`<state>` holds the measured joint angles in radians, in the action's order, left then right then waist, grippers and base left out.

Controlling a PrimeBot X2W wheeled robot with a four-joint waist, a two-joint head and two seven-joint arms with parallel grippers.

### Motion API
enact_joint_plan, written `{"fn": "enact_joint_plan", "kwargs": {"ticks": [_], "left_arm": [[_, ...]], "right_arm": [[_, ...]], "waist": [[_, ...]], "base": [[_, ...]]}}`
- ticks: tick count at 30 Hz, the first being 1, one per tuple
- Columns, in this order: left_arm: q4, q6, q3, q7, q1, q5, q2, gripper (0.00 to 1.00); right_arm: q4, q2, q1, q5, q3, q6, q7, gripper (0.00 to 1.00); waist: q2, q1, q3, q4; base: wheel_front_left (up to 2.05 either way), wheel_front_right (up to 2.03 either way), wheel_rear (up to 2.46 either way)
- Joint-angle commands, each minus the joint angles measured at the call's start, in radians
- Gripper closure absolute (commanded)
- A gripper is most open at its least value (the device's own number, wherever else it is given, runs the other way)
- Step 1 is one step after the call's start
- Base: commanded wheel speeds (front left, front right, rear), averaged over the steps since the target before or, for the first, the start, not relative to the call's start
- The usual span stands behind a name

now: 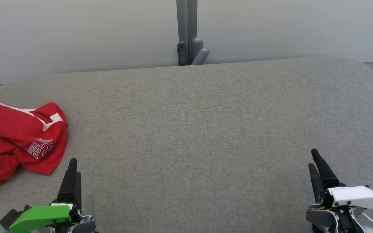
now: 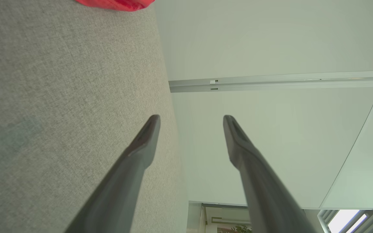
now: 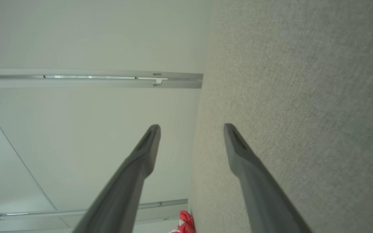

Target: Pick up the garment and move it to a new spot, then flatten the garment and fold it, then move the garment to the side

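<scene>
Looking at the left end of the grey cushion (image 1: 193,129), you'll find the red garment (image 1: 21,136) crumpled. Its left side is cut off by the head view's edge, and its white lettering is only partly readable. Your left gripper (image 1: 73,166) sits near it with a gap between; your right gripper (image 1: 312,158) is well apart. Both wrist views show fingers spread wide, holding nothing.

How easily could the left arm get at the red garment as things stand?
Probably yes, easily. The left gripper is open and holds nothing, and the red garment lies crumpled just to its left on the grey surface, with only bare fabric between them.
</scene>
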<state>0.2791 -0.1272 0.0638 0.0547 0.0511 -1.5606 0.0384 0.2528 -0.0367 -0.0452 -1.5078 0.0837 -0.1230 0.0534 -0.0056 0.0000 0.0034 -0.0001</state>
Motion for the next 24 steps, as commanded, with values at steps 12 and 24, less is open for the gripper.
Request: {"fn": "enact_joint_plan", "kwargs": {"ticks": [12, 24], "left_arm": [[-0.043, 0.017, -0.026, -0.055, 0.001, 0.19, 0.006, 0.0], [-0.043, 0.03, -0.053, -0.102, -0.004, 0.452, 0.007, 0.0]], "right_arm": [[-0.093, -0.007, 0.008, 0.256, 0.001, -0.003, -0.055, 0.0], [-0.14, -0.008, 0.015, 0.54, -0.03, -0.004, -0.102, 0.0]], "waist": [[0.0011, 0.0, 0.0, 0.001], [0.0016, 0.0, 0.001, 0.0]], "base": [[0.0, 0.0, 0.0], [0.0, 0.0, 0.0]]}}
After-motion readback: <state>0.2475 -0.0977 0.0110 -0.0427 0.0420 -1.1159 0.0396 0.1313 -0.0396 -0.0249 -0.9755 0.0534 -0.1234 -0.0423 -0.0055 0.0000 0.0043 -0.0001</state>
